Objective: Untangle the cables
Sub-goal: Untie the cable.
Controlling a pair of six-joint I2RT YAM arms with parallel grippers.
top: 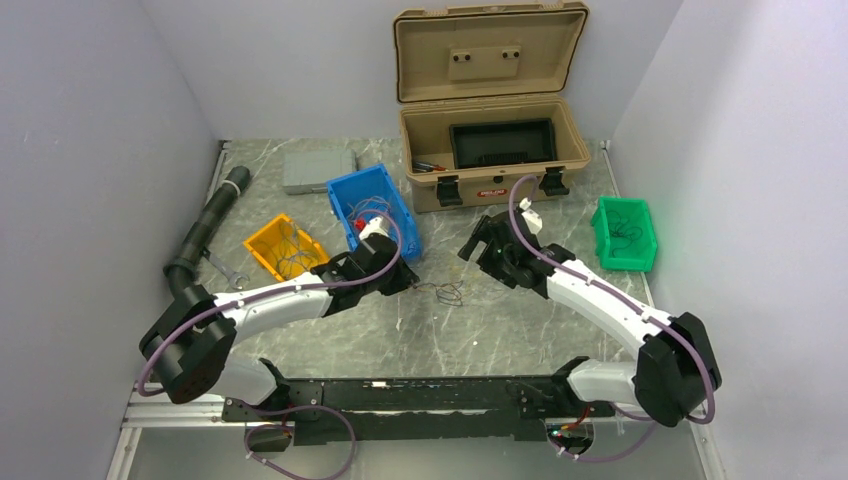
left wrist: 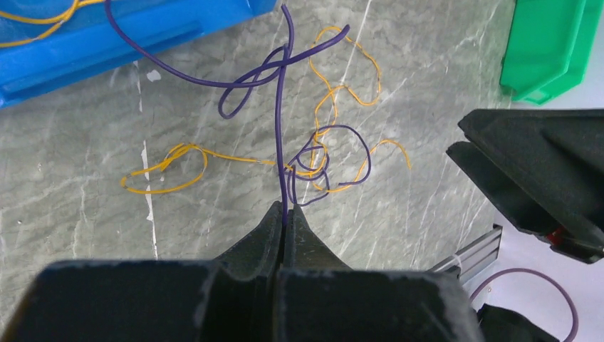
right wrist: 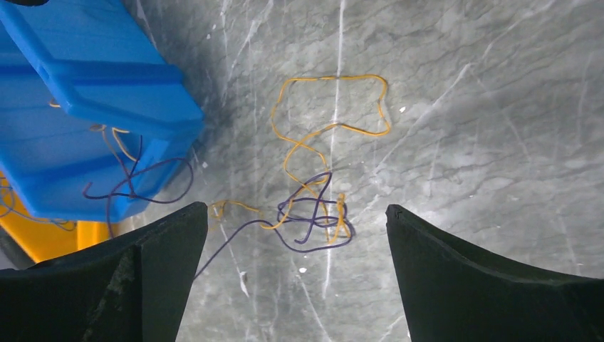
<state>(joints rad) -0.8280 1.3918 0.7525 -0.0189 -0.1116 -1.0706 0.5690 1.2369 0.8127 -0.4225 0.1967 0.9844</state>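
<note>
The cables [top: 446,292] lie on the marble table between the two arms, a small tangle of thin purple and orange wires. The left wrist view shows the knot [left wrist: 313,162] just ahead of my left gripper [left wrist: 287,215], which is shut on a purple wire [left wrist: 279,128] running up from its tips. Orange loops [left wrist: 165,169] spread flat to the left and far side. My right gripper [right wrist: 296,207] hangs above the table over the knot [right wrist: 313,217], its jaws wide open and holding nothing. From above, the left gripper [top: 405,280] is left of the tangle and the right gripper [top: 476,240] behind it to the right.
A blue bin [top: 372,210] holding more wires sits behind the left gripper, with a yellow bin [top: 285,247] to its left. A green bin [top: 623,232] stands at the right, an open tan case [top: 490,150] at the back. A black hose [top: 205,225] lies along the left edge.
</note>
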